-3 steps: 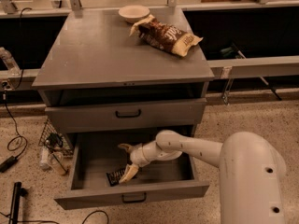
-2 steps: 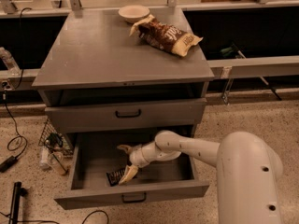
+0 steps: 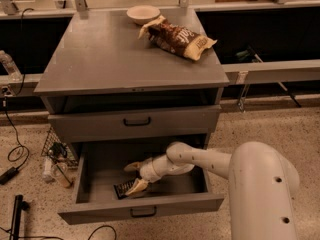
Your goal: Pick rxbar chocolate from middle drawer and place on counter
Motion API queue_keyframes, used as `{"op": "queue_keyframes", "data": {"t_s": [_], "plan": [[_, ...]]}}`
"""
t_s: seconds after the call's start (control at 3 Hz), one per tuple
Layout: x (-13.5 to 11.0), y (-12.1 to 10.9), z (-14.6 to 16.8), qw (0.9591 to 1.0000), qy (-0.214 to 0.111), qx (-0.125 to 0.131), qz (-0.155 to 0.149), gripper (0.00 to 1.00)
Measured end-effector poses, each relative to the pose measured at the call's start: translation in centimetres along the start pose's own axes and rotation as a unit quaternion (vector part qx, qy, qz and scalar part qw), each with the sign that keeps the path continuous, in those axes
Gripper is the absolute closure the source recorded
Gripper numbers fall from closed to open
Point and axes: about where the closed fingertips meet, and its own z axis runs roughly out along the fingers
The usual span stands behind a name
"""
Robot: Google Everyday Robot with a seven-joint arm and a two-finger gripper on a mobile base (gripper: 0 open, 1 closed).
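Observation:
The middle drawer (image 3: 142, 208) is pulled open at the bottom of the grey cabinet. The rxbar chocolate (image 3: 121, 189), a small dark flat bar, lies on the drawer floor near the front, left of centre. My gripper (image 3: 134, 177) reaches into the drawer from the right. It is open, with one pale fingertip (image 3: 132, 166) above the bar and the other (image 3: 137, 186) at the bar's front edge. I cannot tell whether that one touches the bar. The counter (image 3: 110, 54) is the grey top of the cabinet.
A brown-and-cream snack bag (image 3: 181, 38) and a pale bowl (image 3: 143, 13) sit at the back right of the counter. The upper drawer (image 3: 136, 121) is closed. Bottles and a wire rack (image 3: 56, 159) and cables (image 3: 15, 149) lie on the floor to the left.
The gripper's upper finger has come down slightly toward the bar. The bar and the drawer have not moved.

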Motion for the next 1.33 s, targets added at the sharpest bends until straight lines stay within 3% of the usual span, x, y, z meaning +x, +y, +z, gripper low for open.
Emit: {"op": "queue_keyframes", "data": {"t_s": [0.33,0.67,1.33], "plan": [[0.56,0.23,0.16,1.0000,0.000,-0.007,0.006,0.40],[1.10,0.55,0.21,0.9999,0.004,-0.012,0.011,0.56],[1.56,0.81,-0.31,0.9996,0.000,-0.004,0.027,0.99]]}}
